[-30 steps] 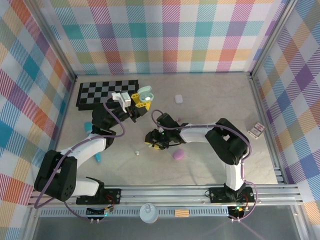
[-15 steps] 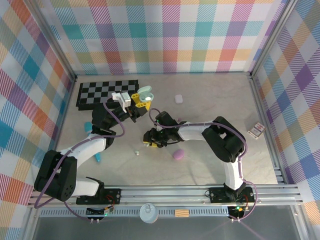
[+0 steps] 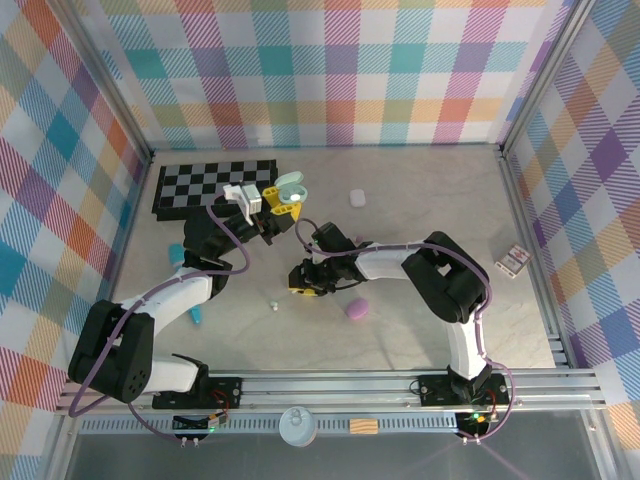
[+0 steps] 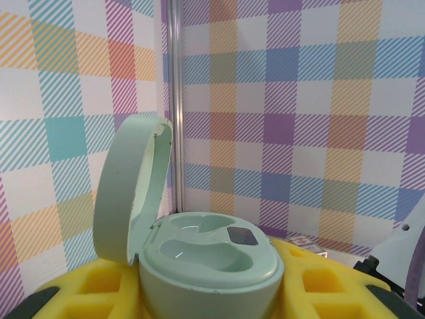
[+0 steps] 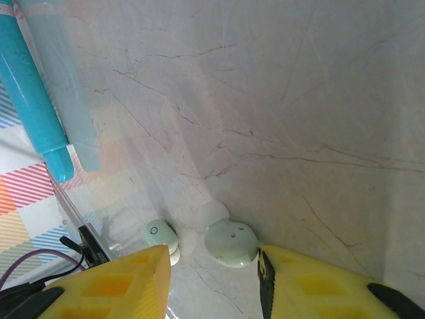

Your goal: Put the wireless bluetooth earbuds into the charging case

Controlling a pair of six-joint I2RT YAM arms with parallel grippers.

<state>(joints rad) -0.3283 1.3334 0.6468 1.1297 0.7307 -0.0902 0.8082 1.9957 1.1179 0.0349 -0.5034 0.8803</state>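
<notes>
One pale bud [image 5: 159, 234] half behind R claw [image 5: 212, 266]

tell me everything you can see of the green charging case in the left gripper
The charging case is pale mint green, smooth glossy plastic, pebble-shaped. Its round lid stands hinged open, upright at one side. Two moulded wells look empty; a small dark window sits beside them. It is held upright between the left gripper's yellow pads.
</notes>
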